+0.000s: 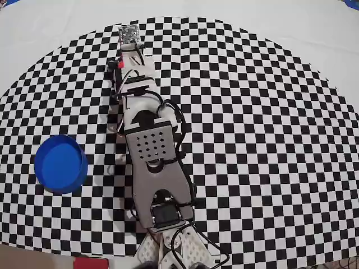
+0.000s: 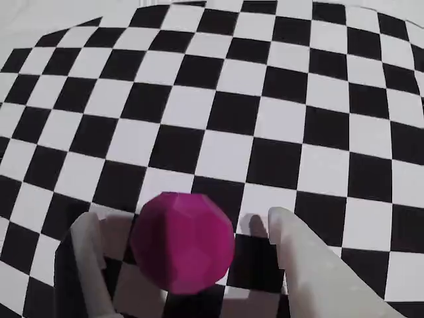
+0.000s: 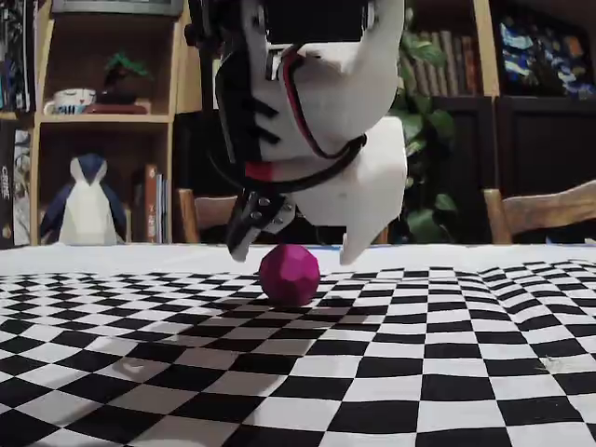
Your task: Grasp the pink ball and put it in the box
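Gripper (image 2: 182,248) astride pink ball (image 2: 183,242), arm-hidden overhead.

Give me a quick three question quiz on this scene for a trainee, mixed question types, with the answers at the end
1. True or false: in the fixed view, the pink ball has been lifted off the checkered cloth.
2. Multiple choice: in the wrist view, where is the pink ball relative to the gripper? A) outside, beyond one finger B) between the two fingers C) out of view
3. Short answer: in the overhead view, on which side of the arm does the box sit, and is the ball inside it?

Key
1. False; it rests on the cloth.
2. B; the jaws are open, one finger either side.
3. On the left of the picture; no, the tub holds nothing.
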